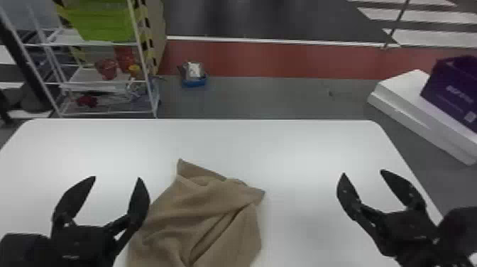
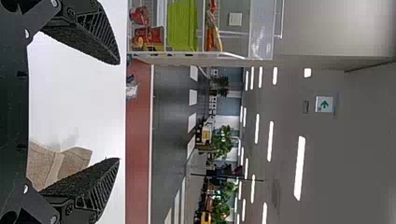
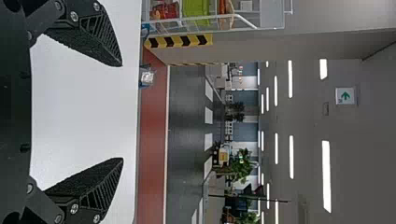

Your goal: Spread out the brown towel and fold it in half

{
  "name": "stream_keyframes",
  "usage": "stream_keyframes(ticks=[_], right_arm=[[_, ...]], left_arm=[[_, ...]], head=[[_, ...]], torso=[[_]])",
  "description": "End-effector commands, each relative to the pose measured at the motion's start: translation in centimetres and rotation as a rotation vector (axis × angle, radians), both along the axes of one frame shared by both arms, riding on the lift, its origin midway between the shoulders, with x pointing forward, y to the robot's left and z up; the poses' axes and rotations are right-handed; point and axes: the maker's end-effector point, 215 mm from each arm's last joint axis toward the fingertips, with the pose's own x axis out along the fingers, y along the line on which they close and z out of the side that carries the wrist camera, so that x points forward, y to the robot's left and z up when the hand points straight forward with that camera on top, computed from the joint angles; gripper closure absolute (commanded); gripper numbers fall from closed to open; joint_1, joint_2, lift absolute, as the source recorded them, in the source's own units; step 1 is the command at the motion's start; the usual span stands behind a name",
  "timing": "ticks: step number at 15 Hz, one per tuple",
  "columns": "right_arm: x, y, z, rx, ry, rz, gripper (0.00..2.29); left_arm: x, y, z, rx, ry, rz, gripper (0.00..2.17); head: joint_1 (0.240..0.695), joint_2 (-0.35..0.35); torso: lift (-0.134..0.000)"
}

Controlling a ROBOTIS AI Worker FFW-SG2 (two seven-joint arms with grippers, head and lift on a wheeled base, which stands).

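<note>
Green bin [image 1: 103, 25] on white rack [image 1: 106, 43], purple box [image 1: 450, 92] on white block [image 1: 404, 92].

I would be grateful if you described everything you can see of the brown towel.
The brown towel looks like soft, plain cloth. It lies loosely crumpled on the white table, neither flat nor neatly folded, with deep diagonal creases. One pointed corner aims at the table's far edge, another toward the robot's right; the near part runs out of the head view. The open left gripper is beside it, one finger close to its left edge; whether they touch is unclear.
</note>
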Motion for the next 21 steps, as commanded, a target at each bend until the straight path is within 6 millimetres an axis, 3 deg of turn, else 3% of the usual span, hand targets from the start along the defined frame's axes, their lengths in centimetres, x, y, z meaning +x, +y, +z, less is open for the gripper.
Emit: stream_keyframes(ticks=[1,10,13,17,21], right_arm=[[0.0,0.1,0.1,0.002,-0.004,0.004,0.17],[-0.7,-1.0,-0.6,-0.020,0.020,-0.012,0.18],[-1.4,-1.7,-1.6,-0.043,0.050,-0.011,0.18],[-1.8,-1.6,-1.5,-0.043,0.051,-0.011,0.18],[-1.8,-2.2,-1.8,-0.051,0.065,-0.019,0.17]], left_arm=[[-0.1,-0.1,-0.1,-0.003,0.002,-0.003,0.16],[-0.2,-0.2,-0.5,-0.004,0.019,-0.005,0.15],[-0.5,-0.3,-2.5,-0.007,0.094,-0.005,0.16],[-1.3,-0.1,-6.9,-0.004,0.240,0.001,0.17],[-3.4,0.8,-9.8,-0.007,0.413,0.016,0.21]], head=[[0.695,-0.069],[0.695,-0.076],[0.695,-0.087],[0.695,-0.098],[0.695,-0.094]], torso=[[-0.124],[-0.124],[-0.124],[-0.124],[-0.124]])
